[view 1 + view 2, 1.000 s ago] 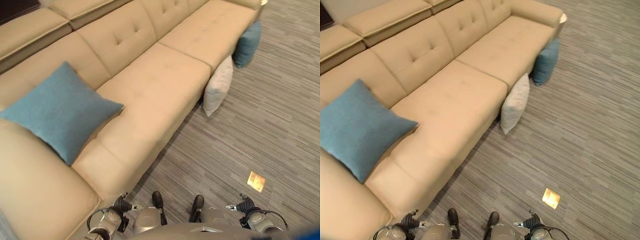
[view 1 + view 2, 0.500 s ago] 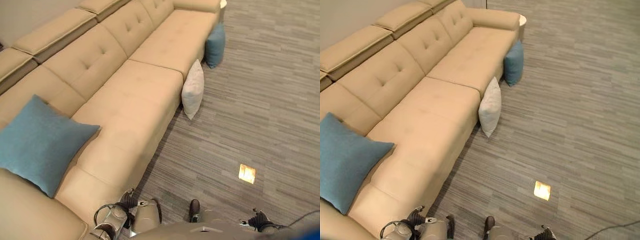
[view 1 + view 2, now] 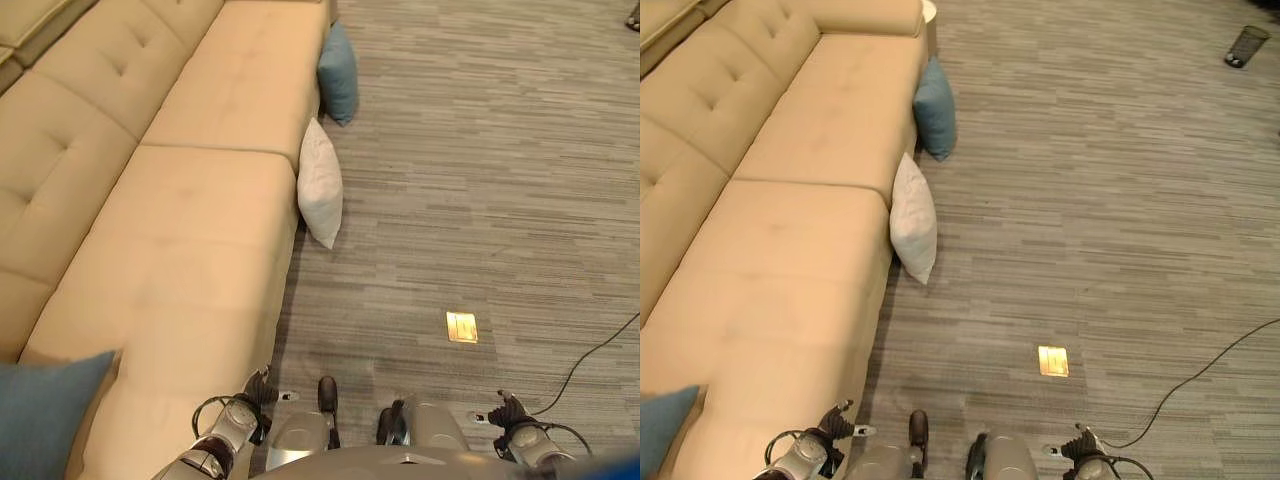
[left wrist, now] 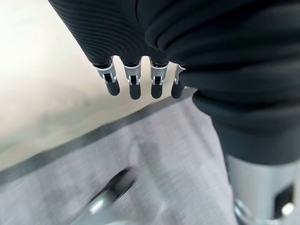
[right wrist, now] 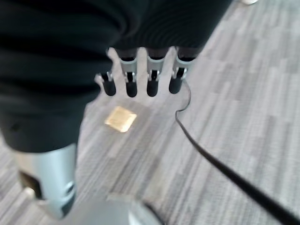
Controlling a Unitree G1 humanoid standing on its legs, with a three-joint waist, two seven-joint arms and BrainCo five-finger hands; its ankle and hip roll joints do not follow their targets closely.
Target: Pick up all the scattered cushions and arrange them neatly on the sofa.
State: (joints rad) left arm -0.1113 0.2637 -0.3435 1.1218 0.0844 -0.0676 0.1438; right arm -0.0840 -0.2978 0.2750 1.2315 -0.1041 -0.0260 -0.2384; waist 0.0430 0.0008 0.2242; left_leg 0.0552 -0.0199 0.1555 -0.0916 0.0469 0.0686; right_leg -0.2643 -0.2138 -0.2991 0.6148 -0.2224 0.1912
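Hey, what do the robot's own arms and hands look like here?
Both arms are silver-grey metal. The left hand and right hand each have a dark ribbed cover over the back and wrist, with a row of short silver fingers ending in rounded dark tips. A bare silver-grey cylindrical forearm section shows below each cover.

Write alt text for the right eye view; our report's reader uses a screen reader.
A white cushion and a blue cushion stand on the grey carpet, leaning against the front of a tan sofa. Both hands hang empty near the bottom edge.
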